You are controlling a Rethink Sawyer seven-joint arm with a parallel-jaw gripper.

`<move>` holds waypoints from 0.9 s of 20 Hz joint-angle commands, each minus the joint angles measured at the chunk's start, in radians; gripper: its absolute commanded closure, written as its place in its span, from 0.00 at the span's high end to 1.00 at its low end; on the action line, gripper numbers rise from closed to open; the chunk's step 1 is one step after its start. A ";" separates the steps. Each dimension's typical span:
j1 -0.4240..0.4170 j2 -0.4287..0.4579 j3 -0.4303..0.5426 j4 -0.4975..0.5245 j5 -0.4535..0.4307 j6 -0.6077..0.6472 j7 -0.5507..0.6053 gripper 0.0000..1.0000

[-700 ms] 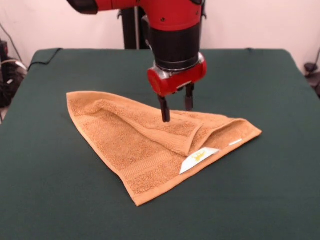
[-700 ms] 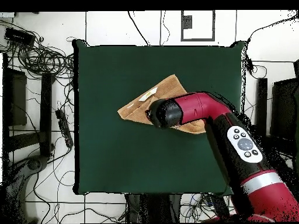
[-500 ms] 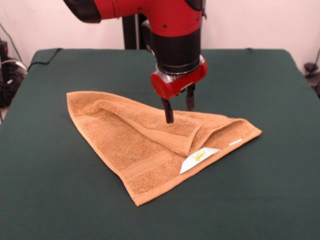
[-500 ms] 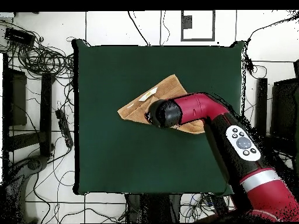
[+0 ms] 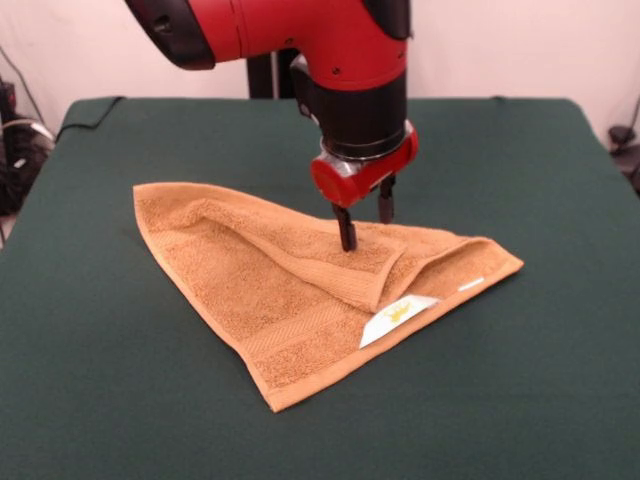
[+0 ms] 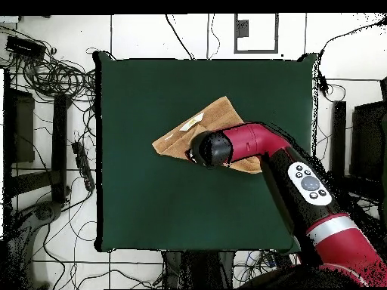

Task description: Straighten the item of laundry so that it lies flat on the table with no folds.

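Orange-tan terry, the towel (image 5: 320, 280) lies folded to a triangle mid-table (image 5: 120, 400) (label on its right side) under the gripper (image 5: 364, 227), fingers spread and empty — pinching both layers at the fold would drag it along, not open it.

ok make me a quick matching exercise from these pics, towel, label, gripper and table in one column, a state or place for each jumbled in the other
Things:
1. towel
2. label
3. gripper
4. table

States or places:
A. open, fingers down over the folded-over flap
B. dark green, lying under everything
C. white with a yellow mark, at the towel's near edge in the front view
D. orange-tan, folded over on itself, not flat

Pairs: 1-D, 2-C, 3-A, 4-B
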 commanded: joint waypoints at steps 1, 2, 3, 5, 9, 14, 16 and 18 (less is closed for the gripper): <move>0.034 0.085 0.031 -0.019 -0.058 0.034 -0.207 1.00; 0.032 0.089 0.028 -0.024 -0.065 0.029 -0.209 1.00; 0.029 0.093 0.026 -0.029 -0.071 0.025 -0.210 1.00; 0.026 0.108 0.024 -0.045 -0.083 0.015 -0.215 1.00; 0.015 0.113 0.023 -0.040 -0.107 -0.008 -0.214 1.00; 0.014 0.142 0.019 -0.073 -0.136 -0.013 -0.216 1.00; 0.017 0.141 0.014 -0.074 -0.142 -0.018 -0.211 1.00; 0.016 0.141 0.013 -0.075 -0.147 -0.021 -0.215 1.00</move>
